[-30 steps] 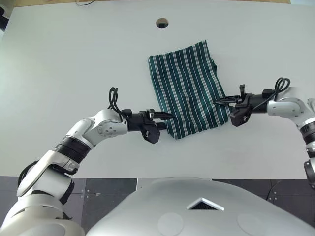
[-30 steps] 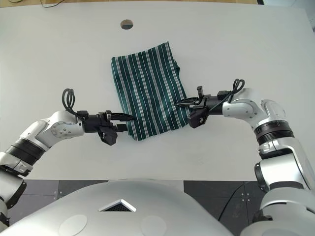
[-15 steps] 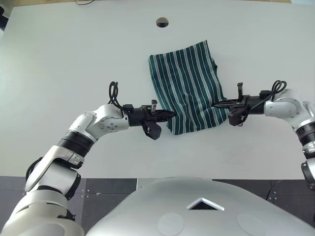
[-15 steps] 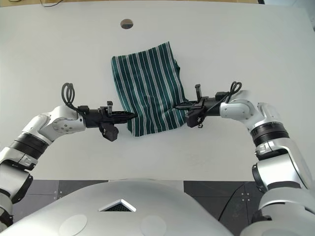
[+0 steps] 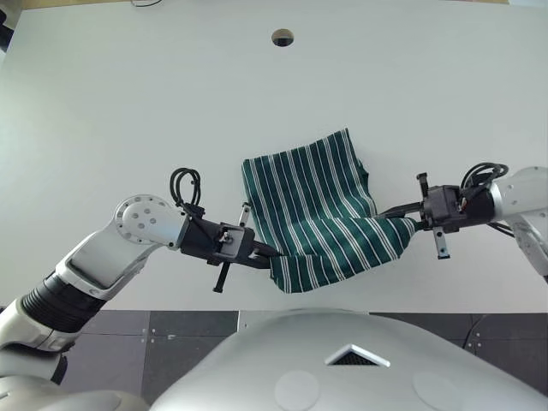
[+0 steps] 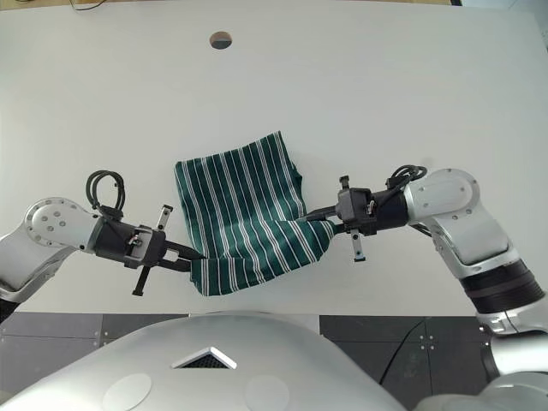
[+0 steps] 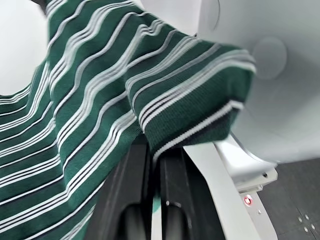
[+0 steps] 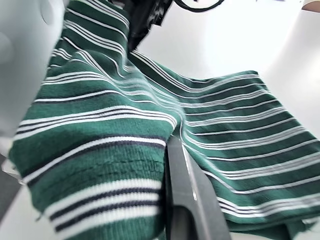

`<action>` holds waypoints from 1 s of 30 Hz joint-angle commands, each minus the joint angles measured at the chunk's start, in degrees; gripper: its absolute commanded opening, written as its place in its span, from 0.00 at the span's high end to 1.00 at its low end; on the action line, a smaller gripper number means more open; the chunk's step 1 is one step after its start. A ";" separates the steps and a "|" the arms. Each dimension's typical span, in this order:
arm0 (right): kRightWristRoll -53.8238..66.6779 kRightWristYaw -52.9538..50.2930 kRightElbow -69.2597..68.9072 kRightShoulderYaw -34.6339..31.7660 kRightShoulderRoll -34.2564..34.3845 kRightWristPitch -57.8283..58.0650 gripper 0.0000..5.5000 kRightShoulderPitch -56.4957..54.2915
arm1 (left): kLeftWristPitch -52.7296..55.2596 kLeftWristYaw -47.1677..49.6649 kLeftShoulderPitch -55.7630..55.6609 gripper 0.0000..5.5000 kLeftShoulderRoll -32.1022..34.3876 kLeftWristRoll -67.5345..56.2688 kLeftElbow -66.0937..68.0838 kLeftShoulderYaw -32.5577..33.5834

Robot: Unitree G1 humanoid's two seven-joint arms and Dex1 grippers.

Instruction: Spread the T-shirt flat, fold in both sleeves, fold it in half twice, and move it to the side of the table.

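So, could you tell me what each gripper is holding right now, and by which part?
Both hold the green white-striped T-shirt: the left gripper pinches its near left corner, the right gripper its near right corner.

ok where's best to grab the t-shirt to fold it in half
By its two near corners, coming in from either side. The T-shirt is a folded rectangle, far edge flat on the table; the left gripper and right gripper hold the near corners raised.

Bright, even light falls from overhead on the white table [image 5: 128,103]; soft, faint shadows edge the T-shirt [image 5: 317,205].
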 commanded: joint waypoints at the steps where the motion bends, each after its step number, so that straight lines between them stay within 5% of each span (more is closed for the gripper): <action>1: -3.82 -2.03 -0.65 -1.26 4.05 0.68 0.98 -1.29 | 0.41 0.16 2.55 0.98 -2.35 -0.92 2.52 4.87; 15: -25.85 -12.06 22.70 0.29 21.52 -7.84 0.98 -16.15 | 5.48 2.79 -6.34 0.98 -16.30 -2.27 24.12 20.03; 22: -30.09 -14.64 32.13 0.35 27.88 -11.56 0.98 -19.70 | 3.43 6.30 -11.31 0.98 -22.11 6.52 33.98 19.31; 30: -26.69 -21.62 39.59 -6.38 34.76 -4.56 0.70 -23.50 | 4.06 13.23 -15.08 0.81 -25.47 13.69 44.08 21.86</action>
